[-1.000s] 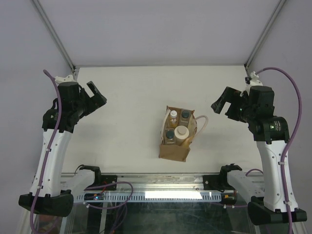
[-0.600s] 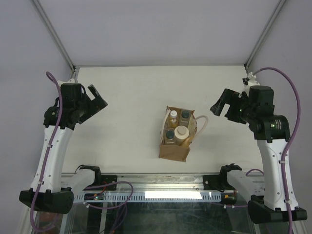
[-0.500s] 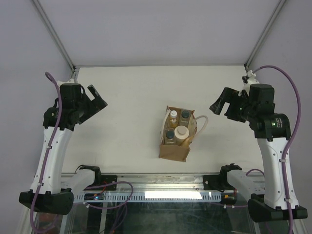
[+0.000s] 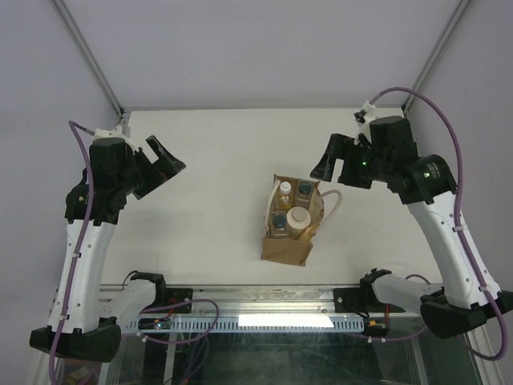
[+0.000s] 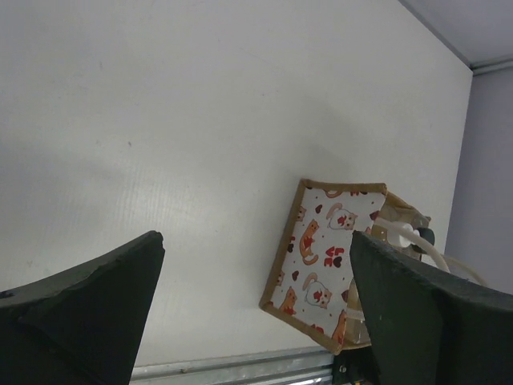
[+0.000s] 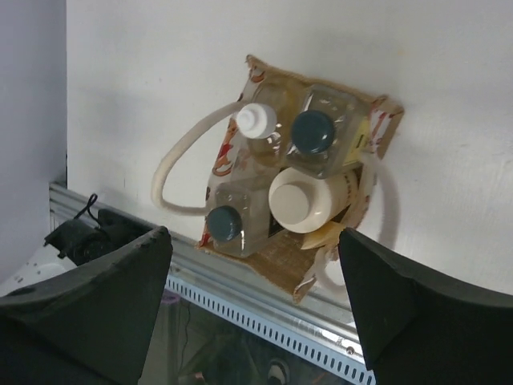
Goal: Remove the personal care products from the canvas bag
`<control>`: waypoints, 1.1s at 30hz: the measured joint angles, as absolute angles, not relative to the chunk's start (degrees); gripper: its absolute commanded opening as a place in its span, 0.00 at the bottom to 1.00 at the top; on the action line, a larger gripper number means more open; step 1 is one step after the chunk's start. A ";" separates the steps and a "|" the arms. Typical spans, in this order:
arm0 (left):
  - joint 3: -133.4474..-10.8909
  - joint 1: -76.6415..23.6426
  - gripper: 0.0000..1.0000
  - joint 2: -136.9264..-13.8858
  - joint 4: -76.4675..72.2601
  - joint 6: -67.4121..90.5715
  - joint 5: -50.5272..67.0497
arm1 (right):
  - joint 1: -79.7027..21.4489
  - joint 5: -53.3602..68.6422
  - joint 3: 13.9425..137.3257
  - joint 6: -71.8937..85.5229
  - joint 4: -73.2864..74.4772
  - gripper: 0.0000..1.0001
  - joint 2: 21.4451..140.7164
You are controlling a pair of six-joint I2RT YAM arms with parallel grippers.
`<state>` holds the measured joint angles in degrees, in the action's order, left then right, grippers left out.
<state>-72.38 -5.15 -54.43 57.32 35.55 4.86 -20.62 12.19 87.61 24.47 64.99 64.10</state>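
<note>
Canvas bag [image 4: 285, 249] stands upright at mid-table, toward the near edge, with four bottles [image 4: 298, 216] packed inside — caps showing. Left gripper [image 4: 166, 157] and right gripper [image 4: 337, 167] hover well apart from it, fingers spread, empty.

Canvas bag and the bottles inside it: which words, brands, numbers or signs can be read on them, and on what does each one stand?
Only one word can be read.
canvas bag: the printed side shows cats, red hearts and the word "LOVE".
dark-capped bottle: the yellow patch beside it, perhaps a label, is too small to read.
</note>
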 measured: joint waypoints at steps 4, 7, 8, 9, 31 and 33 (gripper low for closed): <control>-72.27 -5.15 0.99 -54.57 55.27 34.70 9.82 | -32.84 7.07 88.66 28.69 67.70 0.87 67.35; -72.27 -5.15 0.99 -55.00 53.74 33.71 13.15 | -42.35 2.02 89.38 31.77 70.26 0.87 70.48; -72.27 -5.15 0.99 -55.40 53.19 33.45 14.57 | -46.09 -0.62 89.91 33.21 71.59 0.87 72.14; -72.27 -5.15 0.99 -55.75 52.77 33.41 15.53 | -48.21 -2.15 90.26 34.15 72.36 0.87 73.34; -67.40 -19.14 0.99 -56.16 47.20 36.88 14.85 | -59.90 -14.06 84.20 47.72 70.17 0.61 84.73; -66.78 -19.14 0.99 -54.94 47.64 36.88 14.83 | -59.94 -13.98 84.20 47.72 69.73 0.56 85.95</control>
<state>-66.78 -19.14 -54.94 47.64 36.88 14.83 -59.94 -13.98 84.20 47.72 69.73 85.95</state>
